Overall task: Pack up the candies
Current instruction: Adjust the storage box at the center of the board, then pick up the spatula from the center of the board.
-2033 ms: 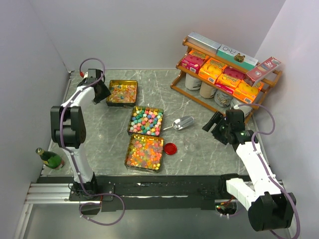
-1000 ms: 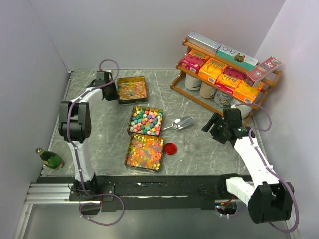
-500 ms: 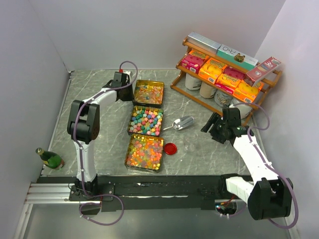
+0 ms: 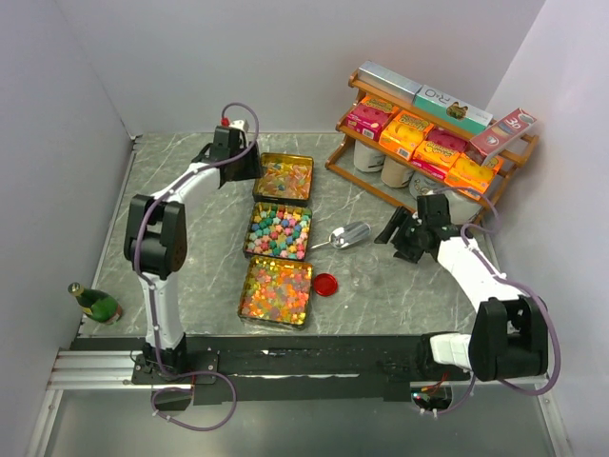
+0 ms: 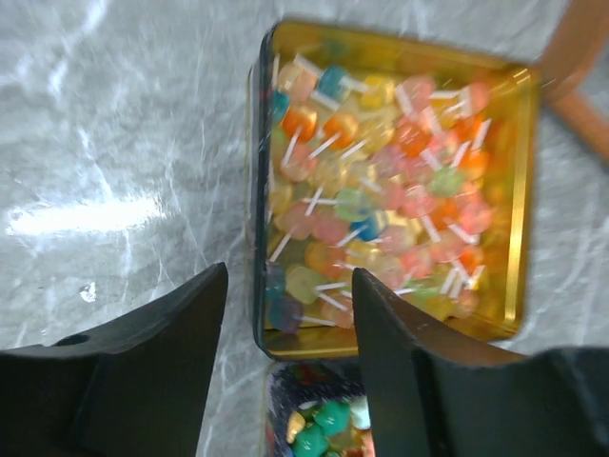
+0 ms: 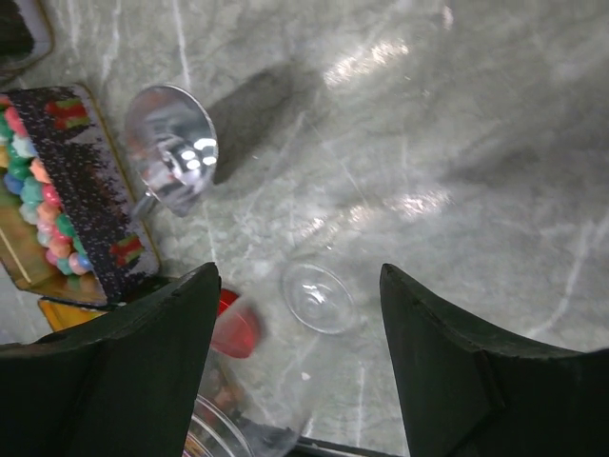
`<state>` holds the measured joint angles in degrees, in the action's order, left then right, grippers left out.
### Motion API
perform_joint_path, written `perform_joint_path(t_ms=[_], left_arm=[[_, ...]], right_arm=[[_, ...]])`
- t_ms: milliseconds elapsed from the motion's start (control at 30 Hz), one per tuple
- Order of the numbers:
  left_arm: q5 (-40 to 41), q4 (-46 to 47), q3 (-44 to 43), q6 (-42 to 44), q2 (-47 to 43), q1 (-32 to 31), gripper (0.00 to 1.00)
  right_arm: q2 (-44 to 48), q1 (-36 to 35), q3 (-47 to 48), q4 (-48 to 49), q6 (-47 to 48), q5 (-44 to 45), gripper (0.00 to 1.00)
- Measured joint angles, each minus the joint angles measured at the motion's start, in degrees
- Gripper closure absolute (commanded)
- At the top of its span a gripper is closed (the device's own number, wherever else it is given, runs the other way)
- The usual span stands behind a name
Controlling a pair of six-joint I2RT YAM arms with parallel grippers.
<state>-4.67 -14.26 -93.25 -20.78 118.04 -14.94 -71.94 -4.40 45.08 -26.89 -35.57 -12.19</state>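
The candies fill three gold tins in a column. Lollipop-like sweets (image 4: pixel 283 178) are at the back, star-shaped ones (image 4: pixel 279 230) in the middle, and glossy gummies (image 4: pixel 276 290) at the front. My left gripper (image 4: pixel 247 165) is open. In the left wrist view (image 5: pixel 285 276) its fingers straddle the near left corner of the lollipop tin (image 5: pixel 519 190), above the star candies (image 5: pixel 328 424). My right gripper (image 4: pixel 398 233) is right of the scoop. In the right wrist view (image 6: pixel 300 276) its fingers stand wide around a clear jar (image 6: pixel 319 297), seen from mouth to base.
A metal scoop (image 4: pixel 347 234) lies right of the star tin and shows in the right wrist view (image 6: pixel 171 148). A red round lid (image 4: pixel 325 284) lies beside the gummy tin. A wooden shelf (image 4: pixel 339 164) with boxes and jars stands back right. A green bottle (image 4: pixel 93 302) stands front left.
The lollipop tin slid right with my left gripper until it lined up behind the star tin, then stopped. My right gripper edged left and toward the back.
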Motion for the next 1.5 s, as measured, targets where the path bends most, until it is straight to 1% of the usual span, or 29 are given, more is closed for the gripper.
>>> perform_joint_path(t_ms=[67, 100, 233, 300, 467, 500, 567, 600, 667, 700, 733, 767, 800, 867, 900, 967, 1133, 1233, 1367, 1500], left_arm=[[0.5, 0.0, 0.0, -1.0, -2.0, 0.0, 0.34], [1.0, 0.1, 0.0, -1.5, -3.1, 0.0, 0.29], [2.0, 1.0, 2.4, -3.6, -10.5, 0.0, 0.22], [2.6, 1.1, 3.8, -4.2, -15.0, 0.0, 0.18], [6.3, 0.6, 4.2, -4.9, -24.3, 0.9, 0.16], [6.6, 0.5, 4.3, -5.0, -25.7, 1.3, 0.15], [7.3, 0.6, 5.6, -5.9, -29.3, 3.1, 0.13], [7.8, 0.8, 6.7, -6.4, -31.4, 4.2, 0.08], [8.8, 1.3, 9.7, -8.2, -35.2, 6.8, 0.03], [8.7, 1.3, 11.2, -9.0, -37.1, 8.1, 0.0], [8.5, 1.4, 12.5, -10.2, -38.6, 9.5, 0.03], [8.4, 1.4, 13.4, -10.8, -39.7, 10.5, 0.04], [8.1, 1.2, 14.1, -11.8, -40.8, 11.5, 0.04], [7.5, -0.4, 14.2, -12.7, -41.9, 12.9, 0.04], [7.4, -0.9, 14.1, -12.9, -42.1, 13.2, 0.03], [7.0, -2.7, 13.5, -13.1, -42.2, 13.8, 0.04], [5.2, -4.4, 13.4, -12.9, -43.9, 14.6, 0.03], [1.8, -4.4, 13.4, -12.2, -45.8, 14.8, 0.04], [-5.9, -3.2, 13.8, -11.1, -46.9, 14.8, 0.03], [-15.2, -0.6, 17.1, -10.9, -47.1, 14.5, 0.03]], right_arm=[[-0.8, -0.4, 0.0, 1.7, -0.3, -0.8, 0.24], [-1.4, -0.9, 0.0, 3.0, -0.6, -1.2, 0.24], [-6.5, -2.6, 2.4, 5.0, -1.0, -2.1, 0.31], [-9.8, -3.1, 4.3, 6.4, -1.4, -2.3, 0.31], [-16.5, -3.5, 8.0, 8.3, -1.9, -2.6, 0.34], [-17.5, -3.5, 8.3, 8.9, -1.9, -2.8, 0.39], [-18.9, -3.8, 8.5, 9.7, -1.9, -3.3, 0.43], [-19.8, -3.9, 8.6, 10.2, -2.0, -3.6, 0.48], [-21.8, -4.3, 9.2, 10.8, -2.0, -3.7, 0.51], [-22.5, -4.7, 9.4, 11.0, -2.0, -3.8, 0.59], [-23.2, -5.0, 9.8, 11.2, -2.1, -3.8, 0.64], [-23.8, -5.4, 10.2, 11.4, -2.0, -3.8, 0.69], [-24.2, -5.7, 10.5, 11.7, -2.0, -3.9, 0.77], [-24.5, -6.1, 10.9, 12.0, -2.1, -3.9, 0.85], [-24.5, -6.3, 11.0, 12.3, -2.3, -4.0, 0.92], [-24.5, -6.4, 11.4, 13.2, -3.3, -4.7, 1.0], [-23.7, -6.8, 12.0, 14.8, -4.4, -5.0, 1.0], [-22.3, -7.2, 12.0, 14.7, -4.4, -3.9, 1.0], [-16.7, -8.1, 12.0, 12.9, -3.5, -0.6, 1.0], [-9.2, -8.4, 13.2, 10.2, -1.1, 2.7, 1.0]])
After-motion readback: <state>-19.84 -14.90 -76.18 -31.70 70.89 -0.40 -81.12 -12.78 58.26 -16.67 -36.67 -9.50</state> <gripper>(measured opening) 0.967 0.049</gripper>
